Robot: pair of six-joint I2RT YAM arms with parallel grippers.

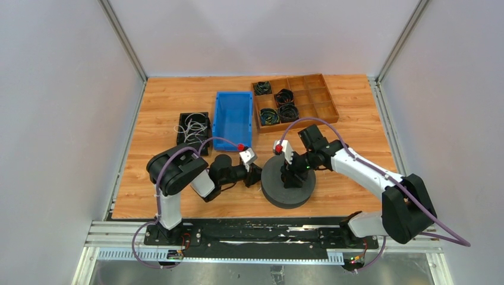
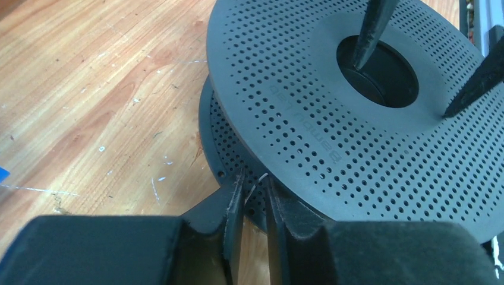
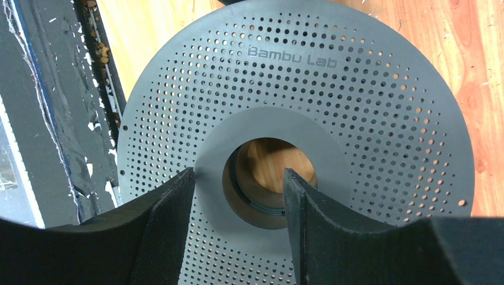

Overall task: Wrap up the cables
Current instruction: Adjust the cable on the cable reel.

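Left end effector [image 2: 252, 178] parted around cables [image 2: 252, 191] at spool [image 2: 297, 119] rim; right end effector [image 3: 239, 173] spread.

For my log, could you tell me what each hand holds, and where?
The cable passes through the left hand at the spool rim; whether it is clamped, I cannot tell. The right hand is open, empty.

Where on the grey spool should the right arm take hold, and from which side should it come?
At the central hole, straight down from above. The grey spool lies flat on the table, so the hole opens upward, while its flange looks much too wide for the right gripper to span. Fingers lowered into the hole and spread against its wall would probably hold it.
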